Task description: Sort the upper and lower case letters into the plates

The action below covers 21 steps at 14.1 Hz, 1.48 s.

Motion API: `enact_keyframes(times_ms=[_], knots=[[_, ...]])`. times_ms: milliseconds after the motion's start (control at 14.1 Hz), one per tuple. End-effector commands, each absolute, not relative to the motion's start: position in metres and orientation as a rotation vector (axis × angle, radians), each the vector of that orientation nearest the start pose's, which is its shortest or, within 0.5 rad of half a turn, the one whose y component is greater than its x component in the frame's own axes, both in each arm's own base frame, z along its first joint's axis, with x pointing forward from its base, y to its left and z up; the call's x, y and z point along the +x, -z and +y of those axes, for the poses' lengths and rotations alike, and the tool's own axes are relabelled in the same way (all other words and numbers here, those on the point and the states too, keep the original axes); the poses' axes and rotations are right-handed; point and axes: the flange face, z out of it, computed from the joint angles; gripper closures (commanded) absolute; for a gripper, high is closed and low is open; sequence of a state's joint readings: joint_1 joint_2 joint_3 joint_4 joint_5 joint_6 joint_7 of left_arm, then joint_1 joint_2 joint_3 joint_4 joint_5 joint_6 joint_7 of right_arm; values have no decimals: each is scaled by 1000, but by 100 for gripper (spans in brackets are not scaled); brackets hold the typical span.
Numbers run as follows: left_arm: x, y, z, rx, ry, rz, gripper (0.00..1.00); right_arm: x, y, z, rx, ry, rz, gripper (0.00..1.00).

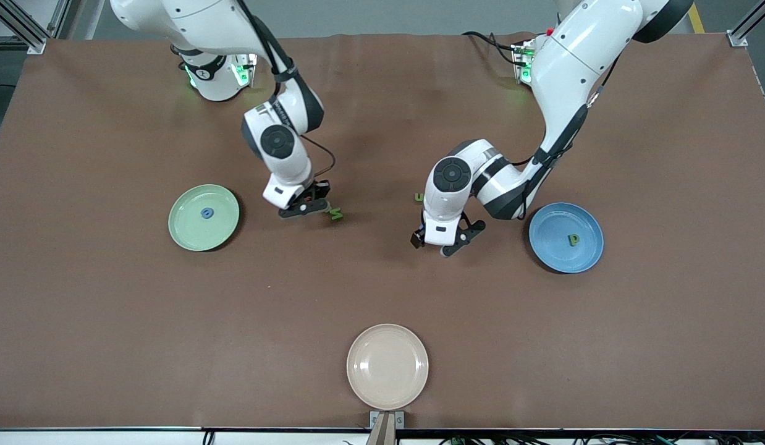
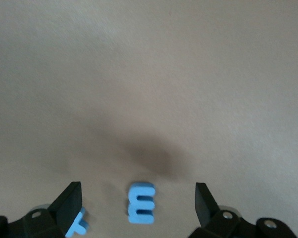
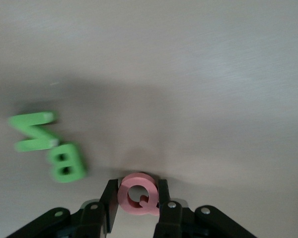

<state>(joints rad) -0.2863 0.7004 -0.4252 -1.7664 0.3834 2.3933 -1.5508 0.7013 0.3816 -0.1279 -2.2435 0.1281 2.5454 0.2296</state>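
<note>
My right gripper (image 3: 137, 204) is clamped on the red Q (image 3: 138, 193), green B (image 3: 67, 162) just beside; my left gripper (image 2: 138, 204) straddles the blue E (image 2: 141, 202), fingers apart.

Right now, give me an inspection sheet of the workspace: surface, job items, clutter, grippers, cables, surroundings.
Surface: brown table, flat.
Job's things: light green plate holds a blue letter; blue plate holds a green letter. Loose on the table between the plates: green N, green B, blue E, blue T, another green letter.
Clutter: cream plate, nothing in it.
Grippers: right gripper shut on the red Q; left gripper open around the E.
Cables: black cable by the left arm's base.
Surroundings: metal frame posts at the table corners.
</note>
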Motion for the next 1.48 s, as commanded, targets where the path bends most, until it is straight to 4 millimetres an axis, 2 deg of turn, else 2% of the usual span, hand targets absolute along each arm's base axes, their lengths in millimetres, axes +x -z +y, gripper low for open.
enact_keyframes(times_ms=[0,212,353,424,636,848,919,990,1060,1202,1414], knots=[[514,-184,-420,-2982,-52,-1024,0,474,-236,219,-3084,-160,-463,100],[506,-171,-425,-2975,-78,-1003,0,486,-247,144,-3057,-155,-553,100],[504,-168,-424,-2976,-84,-986,1,476,-244,109,-3057,-174,-577,100],[504,-169,-424,-2977,-83,-987,5,467,-239,96,-3065,-191,-563,100],[504,-170,-425,-2977,-88,-996,21,443,-222,72,-3080,-204,-521,100],[504,-171,-425,-2979,-87,-994,38,439,-212,61,-3089,-178,-487,99],[504,-170,-425,-2978,-88,-994,41,440,-212,57,-3091,-180,-473,95],[504,-170,-425,-2978,-88,-994,44,441,-211,54,-3092,-182,-463,63],[504,-170,-425,-2977,-90,-996,46,442,-211,53,-3092,-185,-463,1],[503,-169,-426,-2978,-91,-990,54,444,-213,52,-3092,-187,-456,0],[501,-170,-429,-2983,-89,-979,79,445,-219,52,-3098,-199,-377,0]])
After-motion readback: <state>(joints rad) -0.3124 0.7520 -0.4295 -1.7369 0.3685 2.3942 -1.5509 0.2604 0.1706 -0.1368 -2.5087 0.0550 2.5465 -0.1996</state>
